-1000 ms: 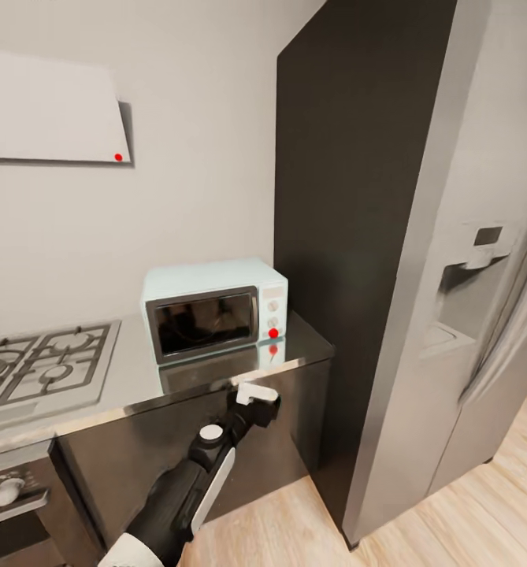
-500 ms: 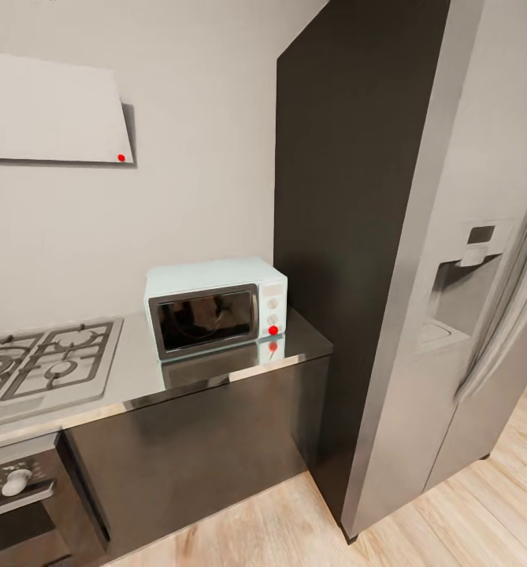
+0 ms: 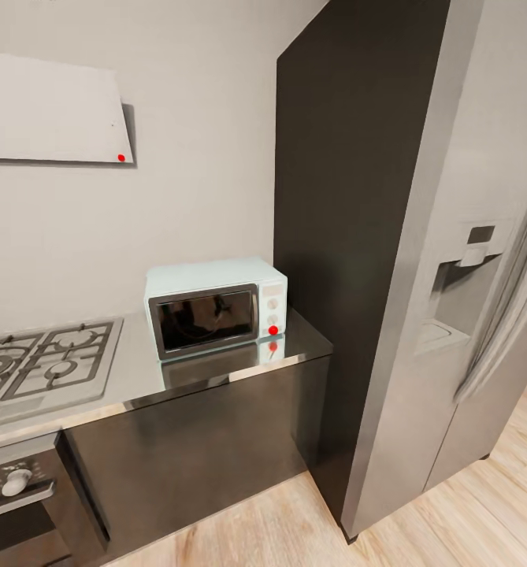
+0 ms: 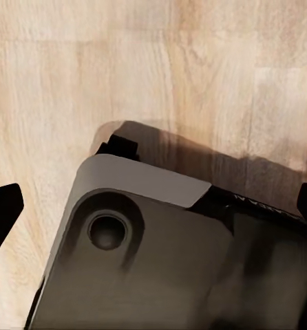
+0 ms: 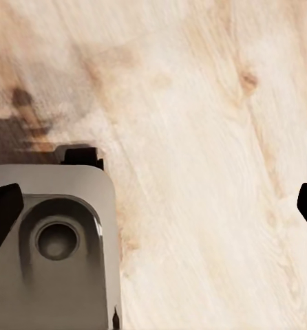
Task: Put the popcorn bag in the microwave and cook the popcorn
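**A:** Start with the tools. What are they doing?

**B:** In each wrist view, two dark fingertips sit far apart at the frame's edges. The left tool (image 4: 153, 206) and the right tool (image 5: 153, 206) both stand wide open with nothing between the fingers. Both point down at the pale wooden floor (image 5: 215, 137), over a grey part of the robot's own base (image 4: 160, 268). My judgement is that the arms hang low, out of the way.

**B:** From the head view, one mint-blue microwave (image 3: 214, 305) stands on the steel worktop (image 3: 137, 370), a little left of and below the frame's centre, its dark glass door shut. It is tucked into the worktop's far corner against a tall dark panel (image 3: 350, 236).

**A:** And the popcorn bag?

**B:** I can't point to it, nor to any popcorn.

**A:** Counts?

**B:** One microwave, with two white knobs and one red dot on it. One gas hob (image 3: 42, 366) at 8 o'clock. One oven knob (image 3: 16, 482) below that. One grey fridge (image 3: 468, 315) at 3 o'clock. One white wall unit (image 3: 50, 110) at 10 o'clock, with one red dot.
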